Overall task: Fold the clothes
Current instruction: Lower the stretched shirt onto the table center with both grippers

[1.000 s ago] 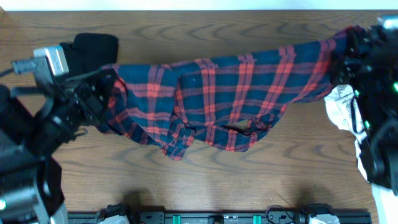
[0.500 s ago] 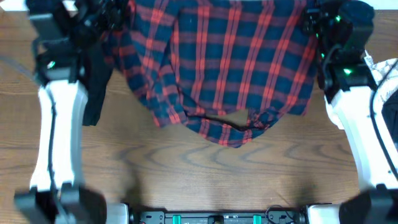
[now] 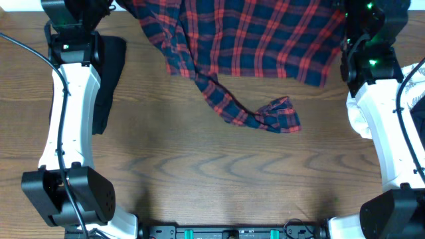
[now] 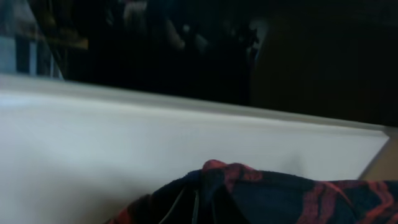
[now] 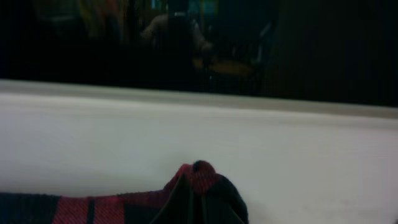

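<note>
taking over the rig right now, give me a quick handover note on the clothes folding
Left pincer: shut on the shirt, at its far left corner.
Right pincer: shut on the shirt's far right corner.
Shirt: stretched between both arms at the far edge of the table, one sleeve trailing on the wood.
Black garment lies by the left arm, white garment by the right arm.
Done: shirt picked up and spread.
Left: lay it flat, fold it, probably then the other two.

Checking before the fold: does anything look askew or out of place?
Yes. The shirt is stretched along the far edge, but one sleeve trails out onto the table, crumpled and twisted rather than flat. A black garment lies apart beside the left arm.
</note>
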### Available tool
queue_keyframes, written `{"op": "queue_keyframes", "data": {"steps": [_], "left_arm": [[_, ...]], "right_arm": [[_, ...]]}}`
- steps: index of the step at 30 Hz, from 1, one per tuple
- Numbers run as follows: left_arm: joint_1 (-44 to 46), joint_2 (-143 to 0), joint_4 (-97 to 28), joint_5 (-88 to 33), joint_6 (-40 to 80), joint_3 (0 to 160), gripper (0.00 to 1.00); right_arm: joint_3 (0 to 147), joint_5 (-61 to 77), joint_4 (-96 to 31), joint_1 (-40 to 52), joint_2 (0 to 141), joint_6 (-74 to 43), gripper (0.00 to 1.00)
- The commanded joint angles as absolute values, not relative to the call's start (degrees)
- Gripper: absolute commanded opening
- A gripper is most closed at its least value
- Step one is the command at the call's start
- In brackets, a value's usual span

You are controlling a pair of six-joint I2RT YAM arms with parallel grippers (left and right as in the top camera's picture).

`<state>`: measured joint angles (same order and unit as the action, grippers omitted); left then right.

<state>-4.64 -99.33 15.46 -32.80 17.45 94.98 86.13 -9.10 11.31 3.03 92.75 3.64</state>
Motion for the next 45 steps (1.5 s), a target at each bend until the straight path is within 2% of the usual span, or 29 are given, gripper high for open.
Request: {"op": "queue_keyframes", "data": {"steps": [1, 6, 16, 21, 26, 35, 45], "left_arm": [[-6.2, -98.1, 16.4, -25.1, 14.6, 97.5, 0.06], [-6.1, -98.1, 12.4, -24.8, 14.0, 97.5, 0.06], [-6.0, -98.1, -10.6, -24.8, 8.3, 97.5, 0.06], [-6.1, -98.0, -16.8, -25.1, 7.5, 97.5, 0.06], [-6.1, -97.8, -22.4, -29.5, 7.6, 97.5, 0.06], [-6.2, -96.3, -46.1, -29.5, 7.5, 97.5, 0.06], [-6.2, -96.2, -62.4, -29.3, 5.2, 97.5, 0.06]], "right_arm": [[88.8, -14.8, 12.6, -0.6, 92.7, 4.4, 0.01], [89.4, -14.4, 11.2, -0.8, 93.7, 4.4, 0.01], [89.3, -10.9, -0.9, -0.1, 99.2, 4.4, 0.01], [89.3, -10.5, -5.7, -0.1, 99.4, 4.4, 0.01], [89.3, -9.6, -13.5, 0.1, 98.5, 4.3, 0.01], [89.3, -5.5, -31.0, 0.1, 94.6, 2.7, 0.01], [89.3, -2.3, -47.0, 0.0, 88.0, 2.6, 0.01]]}}
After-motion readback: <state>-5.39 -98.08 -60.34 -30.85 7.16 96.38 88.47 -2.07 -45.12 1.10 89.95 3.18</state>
